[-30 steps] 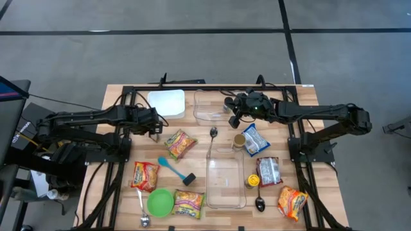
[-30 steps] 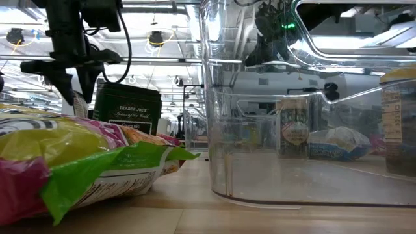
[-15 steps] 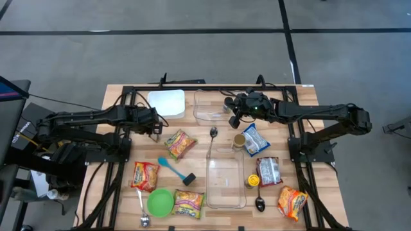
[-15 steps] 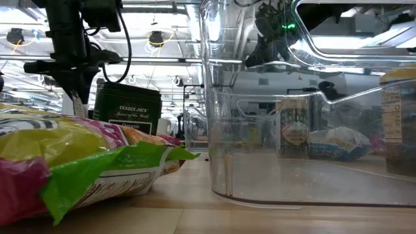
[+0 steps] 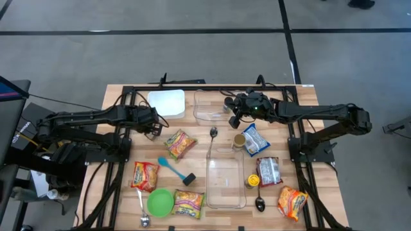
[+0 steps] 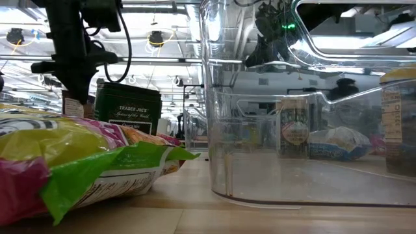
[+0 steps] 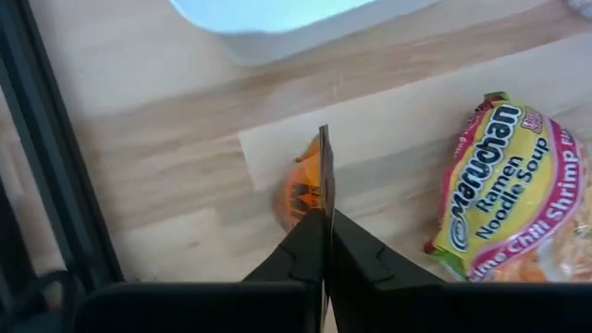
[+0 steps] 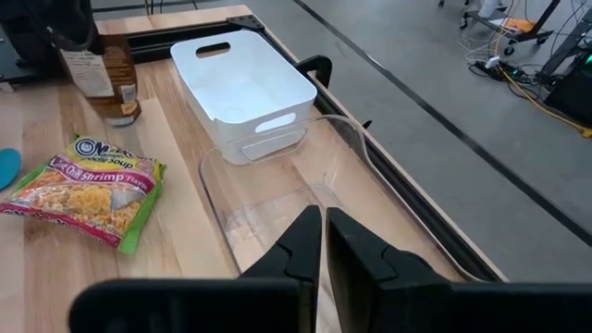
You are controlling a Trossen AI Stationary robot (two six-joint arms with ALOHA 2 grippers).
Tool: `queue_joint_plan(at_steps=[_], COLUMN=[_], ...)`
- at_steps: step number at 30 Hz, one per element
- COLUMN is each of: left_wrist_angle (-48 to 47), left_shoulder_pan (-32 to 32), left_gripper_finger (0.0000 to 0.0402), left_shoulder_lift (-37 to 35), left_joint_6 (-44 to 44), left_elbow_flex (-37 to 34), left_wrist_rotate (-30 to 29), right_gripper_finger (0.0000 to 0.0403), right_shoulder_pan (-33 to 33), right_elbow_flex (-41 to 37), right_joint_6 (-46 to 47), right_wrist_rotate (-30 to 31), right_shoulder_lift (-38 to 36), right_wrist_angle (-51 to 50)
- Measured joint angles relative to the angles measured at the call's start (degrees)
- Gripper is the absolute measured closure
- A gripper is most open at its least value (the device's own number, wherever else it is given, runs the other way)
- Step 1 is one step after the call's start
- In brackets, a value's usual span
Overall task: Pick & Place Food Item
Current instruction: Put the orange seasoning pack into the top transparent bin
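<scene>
My left gripper [image 5: 154, 131] hangs at the table's left, fingers shut and pointing down, at the top of a brown pouch [image 8: 107, 81] with a white label and orange on it. The pouch stands upright on the wood and shows orange just past the fingertips [image 7: 302, 191]. A yellow ramen pack [image 5: 179, 144] lies flat to its right. My right gripper [image 5: 232, 120] hovers shut over the far clear container [image 8: 277, 190], nothing between its fingers. A white bin [image 5: 167, 102] stands at the far edge. My left gripper's shut fingertips [image 6: 75, 96] stand right at the pouch's top [image 6: 71, 108], coming from above. I cannot tell whether they hold it firmly. Its thin top edge shows between the fingers.
More ramen packs [image 5: 145, 174] [image 5: 188, 203] [image 5: 292, 202], a blue pack [image 5: 255, 140], a long clear container [image 5: 225, 183], a green bowl [image 5: 160, 201], a blue spatula [image 5: 167, 163], spoons and two small jars [image 5: 239, 141] [image 5: 252, 181] fill the table's middle and near side.
My left gripper has shut its fingers from partly open and rolled a little about its own axis, staying in place at the pouch's top. The pouch stands where it was. My right gripper has kept still.
</scene>
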Motion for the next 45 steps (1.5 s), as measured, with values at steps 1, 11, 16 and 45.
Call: queue_joint_plan(at_steps=[1, 11, 16, 45], left_wrist_angle=[-0.02, 1.06, 3.05, 26.76], left_shoulder_pan=[0.0, -0.13, -0.13, -5.47], left_gripper_finger=[0.0401, 0.0401, 0.0401, 0.0401], left_shoulder_lift=[0.0, -0.68, -1.75, -15.58], left_joint_6=[1.05, 7.25, 8.88, 26.48], left_elbow_flex=[0.0, 0.0, 0.02, 0.02], left_wrist_rotate=[-0.45, -0.91, -0.96, -0.39], right_gripper_finger=[0.0388, 0.0388, 0.0388, 0.0388], right_shoulder_pan=[-0.03, -0.07, -0.1, -0.15], right_elbow_flex=[0.0, 0.0, 0.0, 0.0], right_joint_6=[-0.02, -0.12, -0.12, -0.11], right_wrist_rotate=[0.06, 0.08, 0.08, 0.06], right_shoulder_lift=[0.0, 0.0, 0.0, 0.0], right_wrist_angle=[0.0, 0.0, 0.01, 0.02])
